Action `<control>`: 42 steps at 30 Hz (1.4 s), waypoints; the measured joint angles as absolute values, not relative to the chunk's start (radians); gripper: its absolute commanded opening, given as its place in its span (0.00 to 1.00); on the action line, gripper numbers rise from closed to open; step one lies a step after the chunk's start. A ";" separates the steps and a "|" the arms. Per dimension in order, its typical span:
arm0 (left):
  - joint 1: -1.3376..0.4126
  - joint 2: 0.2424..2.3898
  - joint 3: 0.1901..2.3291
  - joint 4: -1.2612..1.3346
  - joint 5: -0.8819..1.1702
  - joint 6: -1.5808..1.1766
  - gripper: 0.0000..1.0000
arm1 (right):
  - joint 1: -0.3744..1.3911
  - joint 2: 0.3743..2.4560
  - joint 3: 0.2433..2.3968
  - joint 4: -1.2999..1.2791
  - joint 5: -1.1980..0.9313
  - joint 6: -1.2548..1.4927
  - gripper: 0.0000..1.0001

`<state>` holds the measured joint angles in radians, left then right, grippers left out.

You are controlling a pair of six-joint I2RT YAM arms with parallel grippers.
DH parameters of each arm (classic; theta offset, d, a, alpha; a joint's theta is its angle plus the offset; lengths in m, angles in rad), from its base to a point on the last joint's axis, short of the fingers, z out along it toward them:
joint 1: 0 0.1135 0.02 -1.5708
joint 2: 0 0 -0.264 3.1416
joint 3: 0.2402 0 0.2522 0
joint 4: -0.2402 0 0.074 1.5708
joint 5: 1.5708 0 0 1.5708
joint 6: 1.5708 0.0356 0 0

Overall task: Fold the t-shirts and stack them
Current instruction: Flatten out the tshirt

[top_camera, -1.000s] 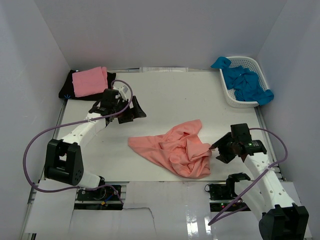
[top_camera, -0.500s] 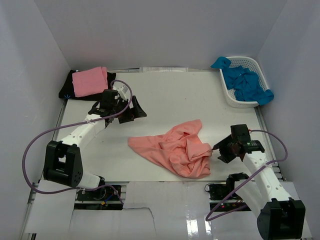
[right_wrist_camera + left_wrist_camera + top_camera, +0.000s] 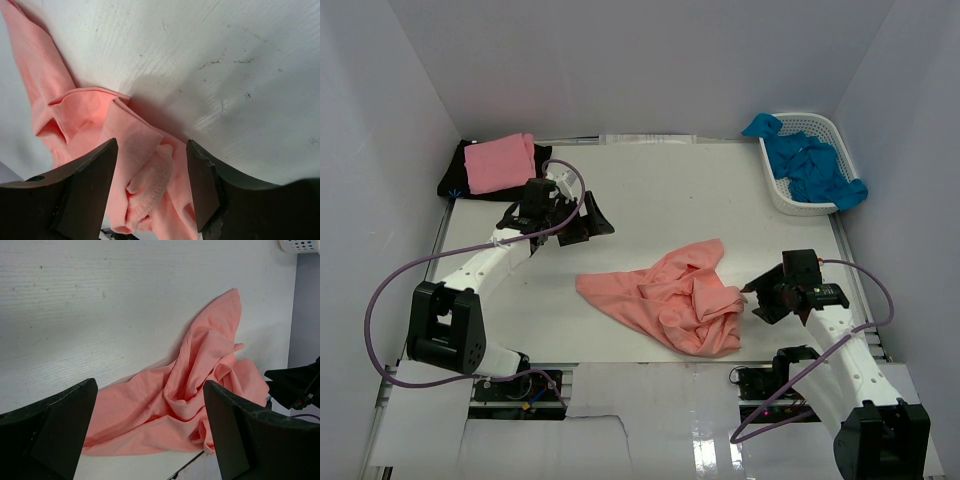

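A crumpled salmon-coral t-shirt (image 3: 672, 296) lies at the table's front middle; it also shows in the left wrist view (image 3: 200, 385) and the right wrist view (image 3: 120, 150). My right gripper (image 3: 755, 299) is open at the shirt's right edge, with a hemmed fold of cloth between its spread fingers (image 3: 95, 185). My left gripper (image 3: 590, 222) is open and empty, hovering left of centre, well back from the shirt. A folded lighter pink shirt (image 3: 498, 162) lies on a black shirt (image 3: 454, 184) at the back left. Bright blue shirts (image 3: 810, 165) fill the basket.
A white lattice basket (image 3: 782, 190) stands at the back right corner, blue cloth hanging over its rim. White walls close in the table on three sides. The table's front edge (image 3: 650, 362) runs just below the coral shirt.
My right gripper is still open at the coral shirt's edge and has hardly moved. The left arm has barely moved.
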<state>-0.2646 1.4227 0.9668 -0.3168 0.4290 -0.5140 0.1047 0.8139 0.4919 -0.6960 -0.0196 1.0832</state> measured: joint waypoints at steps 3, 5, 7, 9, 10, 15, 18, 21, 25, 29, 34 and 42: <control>-0.265 1.423 0.967 -0.311 0.435 -0.513 0.98 | 0.105 0.801 0.488 -0.681 -0.036 1.099 0.65; -0.265 1.423 0.967 -0.310 0.438 -0.513 0.98 | 0.105 0.781 0.472 -0.662 -0.045 1.111 0.63; -0.265 1.423 0.967 -0.308 0.442 -0.511 0.98 | 0.105 0.765 0.450 -0.650 -0.054 1.125 0.60; -0.265 1.423 0.967 -0.306 0.446 -0.509 0.98 | 0.105 0.760 0.428 -0.642 -0.062 1.138 0.59; -0.265 1.423 0.967 -0.306 0.448 -0.508 0.98 | 0.105 0.759 0.419 -0.640 -0.067 1.143 0.58; -0.265 1.423 0.967 -0.306 0.454 -0.505 0.98 | 0.105 0.749 0.394 -0.611 -0.079 1.165 0.43; -0.265 1.423 0.967 -0.305 0.456 -0.503 0.98 | 0.105 0.734 0.390 -0.598 -0.078 1.177 0.42; -0.264 1.423 0.967 -0.305 0.456 -0.501 0.98 | 0.105 0.728 0.390 -0.590 -0.075 1.180 0.32; -0.264 1.423 0.967 -0.305 0.457 -0.498 0.98 | 0.105 0.728 0.387 -0.571 -0.074 1.188 0.08; -0.264 1.423 0.967 -0.305 0.457 -0.497 0.98 | 0.105 0.735 0.387 -0.565 -0.063 1.186 0.08; -0.264 1.423 0.967 -0.306 0.456 -0.497 0.98 | 0.105 0.769 0.418 -0.559 -0.027 1.112 0.08; -0.264 1.453 0.983 -0.342 0.449 -0.498 0.98 | 0.107 1.194 0.854 -0.422 -0.121 0.767 0.08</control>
